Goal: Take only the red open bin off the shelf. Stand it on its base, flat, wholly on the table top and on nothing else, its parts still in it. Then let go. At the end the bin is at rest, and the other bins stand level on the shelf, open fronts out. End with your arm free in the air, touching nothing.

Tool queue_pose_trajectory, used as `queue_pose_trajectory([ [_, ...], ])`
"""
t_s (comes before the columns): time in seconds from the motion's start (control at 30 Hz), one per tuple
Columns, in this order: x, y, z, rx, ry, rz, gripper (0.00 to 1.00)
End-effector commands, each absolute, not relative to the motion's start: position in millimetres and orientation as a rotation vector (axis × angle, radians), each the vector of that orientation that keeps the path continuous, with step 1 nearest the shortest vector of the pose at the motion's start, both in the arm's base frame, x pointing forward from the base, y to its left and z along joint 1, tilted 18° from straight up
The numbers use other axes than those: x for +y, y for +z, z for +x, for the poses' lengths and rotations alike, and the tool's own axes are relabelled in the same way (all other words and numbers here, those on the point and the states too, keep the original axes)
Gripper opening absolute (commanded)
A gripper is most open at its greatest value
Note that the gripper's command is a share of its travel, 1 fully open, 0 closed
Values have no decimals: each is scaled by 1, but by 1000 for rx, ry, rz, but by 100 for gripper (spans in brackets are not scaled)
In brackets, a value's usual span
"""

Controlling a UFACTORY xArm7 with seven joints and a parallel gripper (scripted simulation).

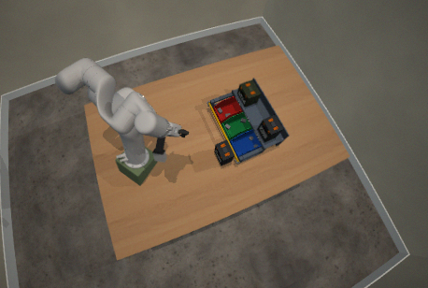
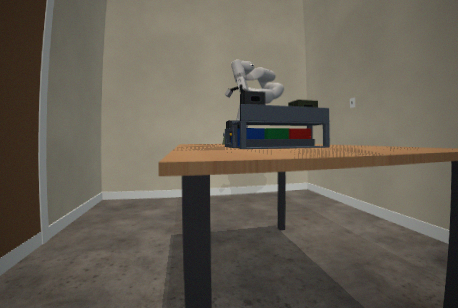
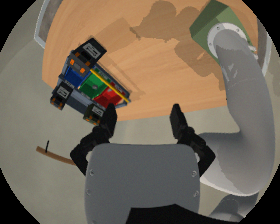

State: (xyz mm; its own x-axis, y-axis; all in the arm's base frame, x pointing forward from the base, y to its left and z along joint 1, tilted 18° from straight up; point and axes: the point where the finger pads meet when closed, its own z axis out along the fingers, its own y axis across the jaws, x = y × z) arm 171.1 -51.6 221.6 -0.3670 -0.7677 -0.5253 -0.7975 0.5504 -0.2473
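Note:
The red open bin (image 1: 227, 107) (image 2: 300, 133) (image 3: 107, 98) sits in the grey shelf (image 1: 258, 112) (image 2: 283, 114) (image 3: 70, 95) at one end of a row, beside a green bin (image 1: 237, 125) (image 2: 276, 133) (image 3: 94, 83) and a blue bin (image 1: 246, 143) (image 2: 255, 133) (image 3: 75, 75). Small grey parts lie in the bins. My gripper (image 1: 184, 132) (image 2: 228, 92) (image 3: 143, 110) is open and empty. It hangs above the table, well short of the shelf's yellow-edged open front.
Dark boxes with orange marks stand on the shelf top (image 1: 249, 91) (image 1: 270, 126) and one on the table by the blue bin's end (image 1: 224, 152). The arm's green base (image 1: 136, 167) (image 3: 212, 18) stands on the wooden table (image 1: 187, 209) (image 2: 300, 156).

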Motion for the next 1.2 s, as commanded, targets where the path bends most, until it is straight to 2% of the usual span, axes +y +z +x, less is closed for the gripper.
queue_pose_trajectory([
  [0.0,-53,224,173,2300,103,-1010,100],
  [0.43,-53,224,173,2324,113,-946,100],
  [0.47,-52,223,172,2219,72,-1194,100],
  [0.6,-53,224,173,2325,114,-944,100],
  [1.0,-53,224,173,2325,114,-944,100],
  [1.03,-52,223,172,2220,73,-1192,100],
  [1.17,-53,224,174,2326,114,-942,100],
])
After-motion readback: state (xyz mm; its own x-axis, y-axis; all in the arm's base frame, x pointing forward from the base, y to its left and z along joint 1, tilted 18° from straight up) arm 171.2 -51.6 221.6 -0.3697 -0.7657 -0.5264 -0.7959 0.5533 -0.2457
